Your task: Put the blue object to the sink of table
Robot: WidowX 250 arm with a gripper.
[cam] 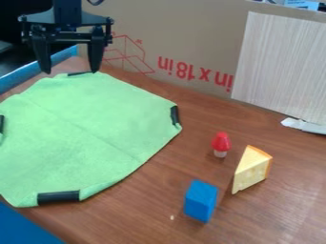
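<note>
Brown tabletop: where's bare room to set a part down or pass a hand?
Bare: the lane between green cloth and red piece; table right of cheese wedge; the cloth's middle. Crowded: red piece, wedge and blue block sit close together; end effector hangs by the cloth's far edge.

Cloth (83, 128): spread on the left part of the table (143, 214), with clear space between it and the small things.
Block (200, 202): on the table at the near side, right of the cloth.
Wedge (250, 169): just right of the block and a little behind it, apart.
Mushroom (221, 143): behind the block, left of the wedge.
Cardboard (191, 38): upright behind the table.
Panel (280, 62): before the cardboard's right part, seemingly against it.
Scrap (304, 126): at the panel's foot, behind the wedge and to its right.
</note>
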